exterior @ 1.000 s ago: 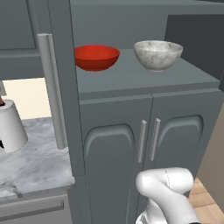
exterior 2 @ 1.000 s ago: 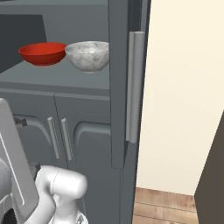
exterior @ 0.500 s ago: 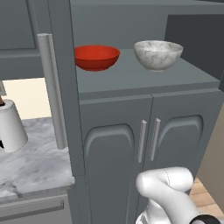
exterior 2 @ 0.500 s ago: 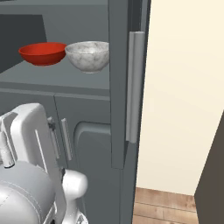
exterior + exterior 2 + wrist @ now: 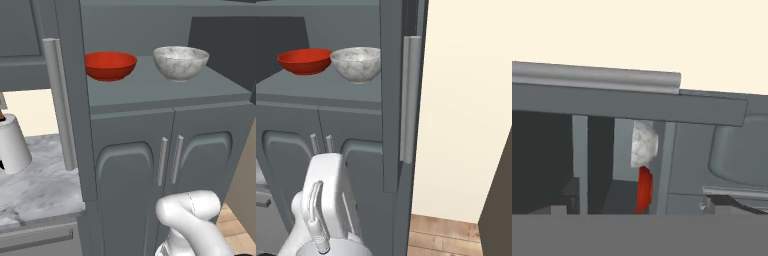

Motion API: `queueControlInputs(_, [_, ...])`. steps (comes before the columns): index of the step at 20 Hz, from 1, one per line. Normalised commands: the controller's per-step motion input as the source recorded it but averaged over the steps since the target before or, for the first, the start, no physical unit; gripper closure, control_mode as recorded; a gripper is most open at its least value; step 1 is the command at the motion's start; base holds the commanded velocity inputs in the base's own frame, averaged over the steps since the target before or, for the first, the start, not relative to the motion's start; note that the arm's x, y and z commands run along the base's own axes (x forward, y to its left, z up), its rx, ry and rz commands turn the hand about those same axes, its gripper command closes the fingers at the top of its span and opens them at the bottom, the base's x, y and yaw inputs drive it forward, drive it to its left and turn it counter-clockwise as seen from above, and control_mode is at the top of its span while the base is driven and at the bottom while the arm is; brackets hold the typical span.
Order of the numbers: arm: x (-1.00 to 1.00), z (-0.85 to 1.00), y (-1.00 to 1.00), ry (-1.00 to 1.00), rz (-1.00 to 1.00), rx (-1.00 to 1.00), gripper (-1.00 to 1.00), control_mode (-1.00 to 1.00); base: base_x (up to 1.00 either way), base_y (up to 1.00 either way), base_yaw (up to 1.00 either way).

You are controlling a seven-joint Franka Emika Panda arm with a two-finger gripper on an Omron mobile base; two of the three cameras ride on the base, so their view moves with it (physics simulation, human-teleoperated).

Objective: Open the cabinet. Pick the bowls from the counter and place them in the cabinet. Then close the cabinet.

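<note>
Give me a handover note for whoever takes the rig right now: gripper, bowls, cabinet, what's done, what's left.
Gripper: open, holding nothing.
Red bowl and marbled bowl: both on the cabinet shelf, side by side, apart.
Cabinet: both doors open; left door and right door stand swung out, bar handles free.
Done: cabinet opened, bowls placed.
Left: close both doors.

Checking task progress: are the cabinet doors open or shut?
Open: both doors stand swung out, red bowl and marbled bowl showing on shelf.
</note>
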Motion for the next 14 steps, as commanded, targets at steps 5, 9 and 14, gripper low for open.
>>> queueControlInputs(5, [0.29,-0.50,-0.08,-0.15,0.04,0.13,-1.00,-1.00,0.00,0.00,0.00])
queueControlInputs(9, [0.19,-0.09,-0.43,-0.11,0.04,0.08,-1.00,-1.00,0.00,0.00,0.00])
queueControlInputs(14, [0.04,-0.15,-0.50,-0.07,0.05,0.08,-1.00,-1.00,0.00,0.00,0.00])
